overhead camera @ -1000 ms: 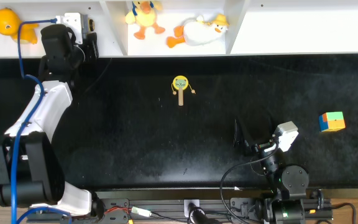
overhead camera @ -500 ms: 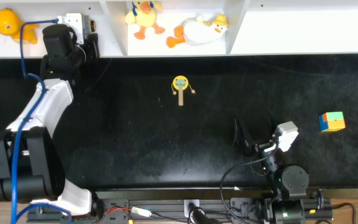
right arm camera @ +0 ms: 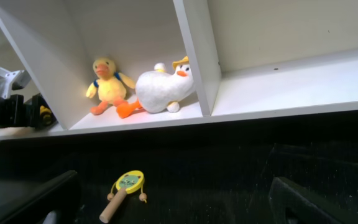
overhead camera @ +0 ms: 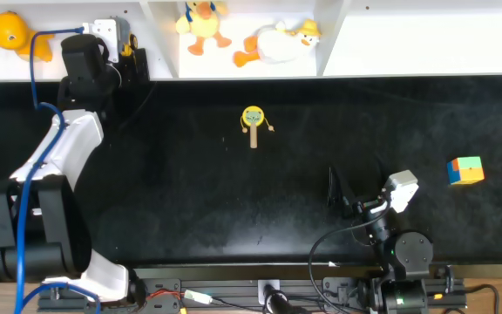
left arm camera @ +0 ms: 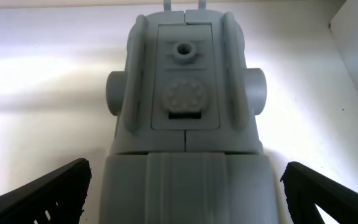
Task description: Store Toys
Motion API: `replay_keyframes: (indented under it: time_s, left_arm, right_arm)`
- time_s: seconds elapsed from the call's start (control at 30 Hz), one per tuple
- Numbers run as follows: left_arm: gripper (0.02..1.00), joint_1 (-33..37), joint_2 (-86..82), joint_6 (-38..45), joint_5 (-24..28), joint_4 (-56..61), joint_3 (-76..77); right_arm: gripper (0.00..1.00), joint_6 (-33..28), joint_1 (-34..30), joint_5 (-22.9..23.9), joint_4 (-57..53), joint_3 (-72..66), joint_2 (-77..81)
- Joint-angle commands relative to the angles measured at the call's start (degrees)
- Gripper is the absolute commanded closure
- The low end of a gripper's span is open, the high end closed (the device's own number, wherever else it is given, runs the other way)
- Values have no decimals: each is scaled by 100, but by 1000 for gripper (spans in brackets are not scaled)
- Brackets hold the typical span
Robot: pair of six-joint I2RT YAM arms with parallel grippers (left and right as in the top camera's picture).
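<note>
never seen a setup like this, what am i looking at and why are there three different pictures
This is a robot with two arms at a black table, putting toys into a white shelf. One picture looks down from above, with the arms' bases at its bottom edge; the other two come from cameras on each arm's wrist. Each arm ends in a two-fingered end effector. The left end effector is at the shelf's left compartment, its fingers open on either side of a grey plastic toy; an orange duck sits in the same compartment. The right end effector is open over the table, holding nothing. A yellow duckling and a white goose lie in the middle compartment. A small rattle drum and a coloured cube lie on the table.
</note>
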Motion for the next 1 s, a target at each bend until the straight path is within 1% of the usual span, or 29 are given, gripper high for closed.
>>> replay_keyframes:
  time_s: [0.03, 0.13, 0.33, 0.47, 0.6, 0.67, 0.8, 0.83, 0.9, 1.0]
  left_arm:
    - [18, -15, -127, 44, 52, -129, 111]
    - [18, -15, -367, 46, 46, -328, 109]
    - [18, -15, -1014, 48, -275, -925, 111]
    - [18, -15, -1423, 46, -354, -1373, 111]
    - [18, -15, -1847, 39, -354, -2070, 111]
    - [18, -15, -2100, -20, -354, -2553, 111]
    - [20, -17, -2702, -439, -350, -3578, 109]
    - [18, -57, -3150, -466, -245, -4253, 109]
    - [20, -234, -3766, -468, -249, -4972, 109]
    - [18, -426, -4452, -584, -243, -5633, 109]
  right_arm:
    - [5, -17, 46, 46, 28, -74, -48]
    - [5, -15, 46, 46, 28, -74, -48]
    - [5, -15, 46, 46, 28, -74, -48]
    - [5, -17, 46, 46, 28, -74, -48]
    - [5, -15, 46, 46, 28, -74, -48]
    - [5, -17, 46, 46, 28, -74, -48]
    - [5, -15, 46, 46, 28, -74, -48]
    - [5, -15, 46, 46, 28, -74, -48]
    - [7, -15, 46, 46, 28, -74, -48]
    - [5, -15, 46, 46, 28, -74, -48]
